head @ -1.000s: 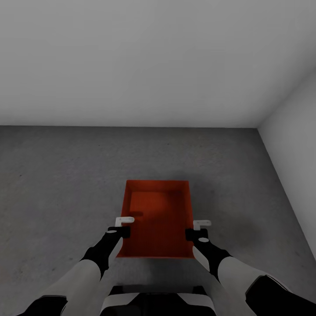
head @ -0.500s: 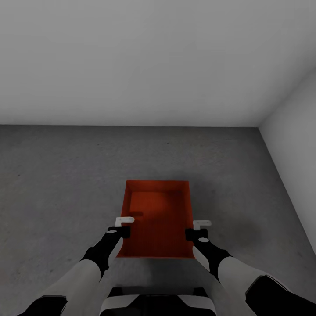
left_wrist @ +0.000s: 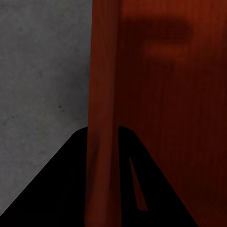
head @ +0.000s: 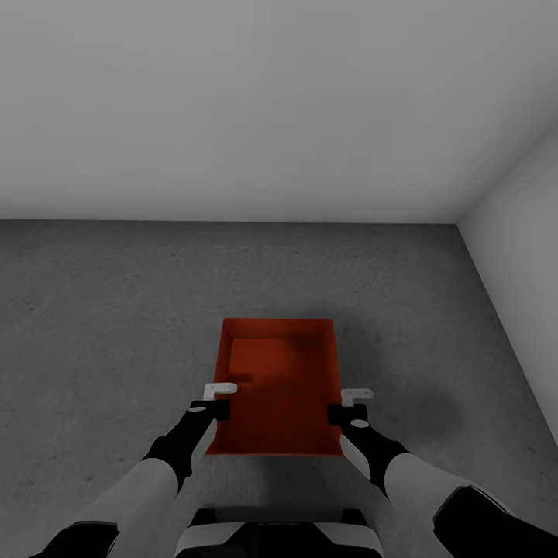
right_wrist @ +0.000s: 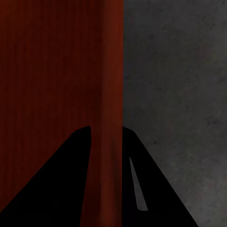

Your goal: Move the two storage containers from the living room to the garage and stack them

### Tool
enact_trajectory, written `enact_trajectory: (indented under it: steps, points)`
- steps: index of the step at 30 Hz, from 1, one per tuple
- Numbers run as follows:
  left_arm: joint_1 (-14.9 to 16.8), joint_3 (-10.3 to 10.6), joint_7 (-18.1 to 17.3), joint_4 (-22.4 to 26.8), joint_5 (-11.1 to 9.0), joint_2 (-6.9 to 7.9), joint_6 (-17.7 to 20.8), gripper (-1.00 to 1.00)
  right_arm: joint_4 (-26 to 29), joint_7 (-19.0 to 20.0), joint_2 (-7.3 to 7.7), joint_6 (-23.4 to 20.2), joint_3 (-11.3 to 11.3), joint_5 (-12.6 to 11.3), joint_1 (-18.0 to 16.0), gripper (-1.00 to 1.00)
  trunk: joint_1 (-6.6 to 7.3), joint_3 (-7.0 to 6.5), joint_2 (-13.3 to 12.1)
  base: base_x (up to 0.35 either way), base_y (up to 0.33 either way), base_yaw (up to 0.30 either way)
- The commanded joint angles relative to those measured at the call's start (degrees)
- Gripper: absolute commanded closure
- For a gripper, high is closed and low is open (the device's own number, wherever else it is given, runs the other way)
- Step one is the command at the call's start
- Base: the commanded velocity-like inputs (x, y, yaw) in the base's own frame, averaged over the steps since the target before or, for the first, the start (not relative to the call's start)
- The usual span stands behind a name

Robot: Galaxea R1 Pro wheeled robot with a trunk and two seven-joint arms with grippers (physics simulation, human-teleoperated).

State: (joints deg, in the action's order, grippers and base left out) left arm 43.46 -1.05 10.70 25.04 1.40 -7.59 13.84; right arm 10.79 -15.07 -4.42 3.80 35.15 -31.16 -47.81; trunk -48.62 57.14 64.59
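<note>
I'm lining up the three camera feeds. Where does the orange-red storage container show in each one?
Head view: the storage container is held low at centre above the grey floor, the left hand and right hand on its side walls.
Left wrist view: its wall and inside fill the right part.
Right wrist view: it fills the left part.
Shared landmark: the rough grey floor beside the container's wall.

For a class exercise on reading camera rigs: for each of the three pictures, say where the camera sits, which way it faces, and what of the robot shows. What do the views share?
Head view: on the head, facing forward and down at the storage container, floor and both forearms.
Left wrist view: by the left gripper, along its fingers straddling the container's wall.
Right wrist view: by the right gripper, likewise.
Shared: the container and floor.
</note>
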Motion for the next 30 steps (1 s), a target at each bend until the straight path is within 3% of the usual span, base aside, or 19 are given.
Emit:
enact_trajectory:
  steps: [1, 8, 20, 25, 30]
  points:
    - [0.0, 0.2, 0.4, -0.2, 0.2, 2.42, 0.4, 1.00, 0.1, 0.0, 0.03, 1.7, -0.8, 0.4, -0.1, 1.00, -0.23, 0.21, 0.4, 0.000, 0.000, 0.000]
    - [0.0, 0.1, 0.4, -0.2, 0.2, 2.43, 0.4, 1.00, 0.1, 0.0, 0.03, 1.7, -0.8, 0.4, -0.1, 1.00, -0.23, 0.21, 0.4, 0.000, 0.000, 0.000]
    - [0.0, 0.1, 0.4, -0.2, 0.2, 2.42, 0.4, 1.00, 0.1, 0.0, 0.03, 1.7, -0.8, 0.4, -0.1, 1.00, -2.86, 2.36, 5.3, 0.000, 0.000, 0.000]
    - [0.0, 0.1, 0.4, -0.2, 0.2, 2.42, 0.4, 1.00, 0.1, 0.0, 0.03, 1.7, -0.8, 0.4, -0.1, 1.00, -2.86, 2.36, 5.3, 0.000, 0.000, 0.000]
    - [0.0, 0.1, 0.4, -0.2, 0.2, 2.41, 0.4, 1.00, 0.1, 0.0, 0.03, 1.7, -0.8, 0.4, -0.1, 1.00, -3.96, 3.26, 7.3, 0.000, 0.000, 0.000]
